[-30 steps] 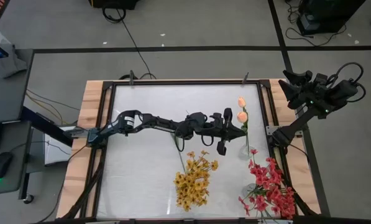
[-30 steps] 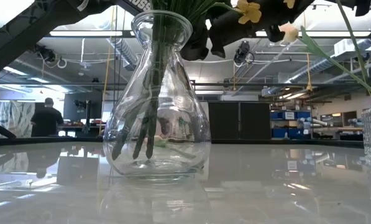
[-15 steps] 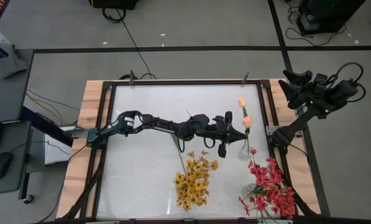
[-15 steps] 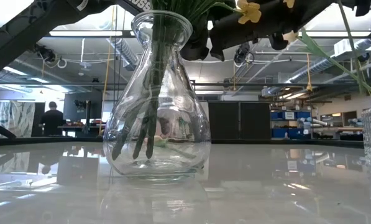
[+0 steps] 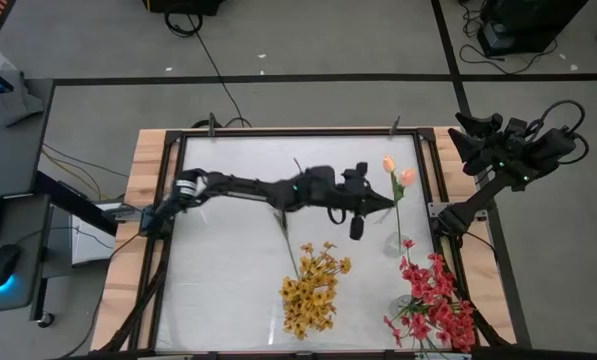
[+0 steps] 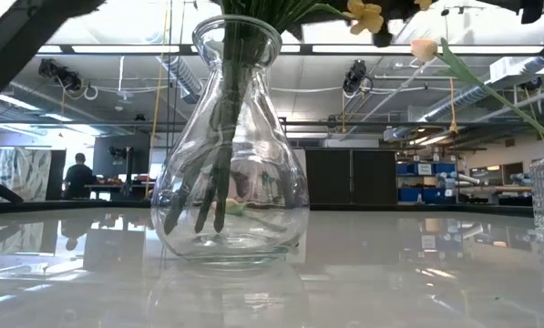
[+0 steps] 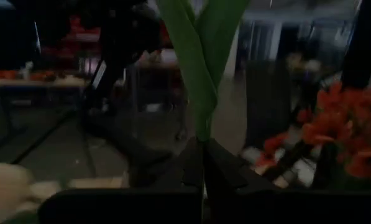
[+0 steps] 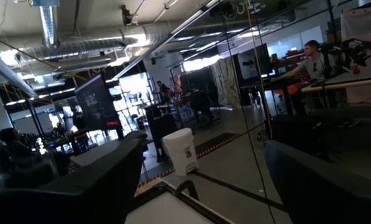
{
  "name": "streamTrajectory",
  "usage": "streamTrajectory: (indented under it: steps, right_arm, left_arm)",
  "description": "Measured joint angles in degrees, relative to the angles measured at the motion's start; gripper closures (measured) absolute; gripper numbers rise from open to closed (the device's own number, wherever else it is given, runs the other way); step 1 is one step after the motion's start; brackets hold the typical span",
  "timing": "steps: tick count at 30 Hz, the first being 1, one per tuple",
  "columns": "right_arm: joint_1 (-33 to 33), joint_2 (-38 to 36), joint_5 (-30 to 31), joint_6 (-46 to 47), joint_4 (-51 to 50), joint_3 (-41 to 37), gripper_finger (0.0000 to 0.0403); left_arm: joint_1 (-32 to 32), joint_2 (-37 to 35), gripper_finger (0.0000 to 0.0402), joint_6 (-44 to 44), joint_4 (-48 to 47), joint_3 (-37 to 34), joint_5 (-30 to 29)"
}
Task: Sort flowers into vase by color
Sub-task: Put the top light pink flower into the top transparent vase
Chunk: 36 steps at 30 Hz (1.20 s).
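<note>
The left arm stretched across the table, its gripper pinched tight on the green stem of a peach tulip, the bud held up beside a second peach bud above a small glass vase. Nearer the front edge stood the yellow flowers in their clear vase, then the red flowers. Off the table's right side the right gripper waited, fingers spread wide and empty.
</note>
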Motion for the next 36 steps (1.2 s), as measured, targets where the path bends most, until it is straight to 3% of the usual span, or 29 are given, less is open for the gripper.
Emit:
streamTrajectory:
  steps: [6, 15, 23, 36]
  right_arm:
    - [0.0, 0.0, 0.05, 0.0, 0.06, 0.0, 0.0057]
    - [-0.01, -0.02, 0.05, 0.0, 0.05, 0.0, 0.0057]
    - [-0.02, 0.0, 0.07, 0.0, 0.04, 0.0, 0.0057]
    - [0.01, 0.0, 0.05, 0.0, 0.03, 0.0, 0.0057]
  left_arm:
    - [2.62, -6.72, 0.0393, 1.69, -12.3, 0.0, 3.91]
    - [6.0, -13.31, 0.0393, 0.13, -13.3, 0.12, 3.98]
    - [8.59, -14.14, 0.0393, -6.09, -14.02, 0.02, 3.93]
    - [8.79, -14.29, 0.0393, -7.82, -16.6, 0.02, 3.93]
